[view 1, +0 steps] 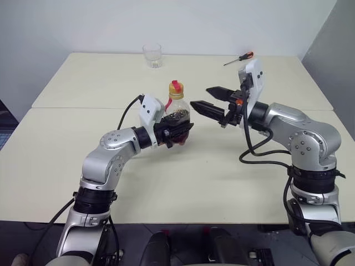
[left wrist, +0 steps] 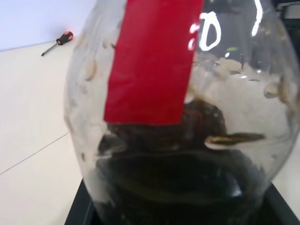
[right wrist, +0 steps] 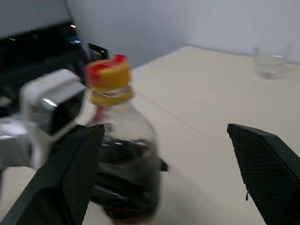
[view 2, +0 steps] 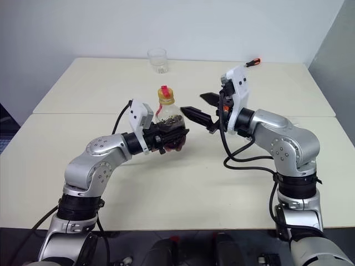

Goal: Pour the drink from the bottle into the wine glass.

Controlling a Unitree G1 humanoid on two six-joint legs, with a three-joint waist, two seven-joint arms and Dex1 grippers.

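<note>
We hold the bottle [view 1: 176,113] upright above the near table [view 1: 183,183], our left gripper [view 1: 176,133] pinching its round lower body, where the dark drink [view 1: 178,117] sits. It is light, smooth plastic that probably dents and slips, so a low, firm grip seems best. Just right of it, our right gripper [view 1: 211,100] is spread wide beside the yellow cap [view 1: 176,88]. Far off stands a clear tumbler [view 1: 152,55].

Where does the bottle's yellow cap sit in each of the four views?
Left eye view: yellow cap centre, above the left tool.
Right eye view: cap left of centre.
Left wrist view: cap not in it, bottle body close up.
Right wrist view: cap upper left.
Shared landmark: clear tumbler at the far table edge.
</note>
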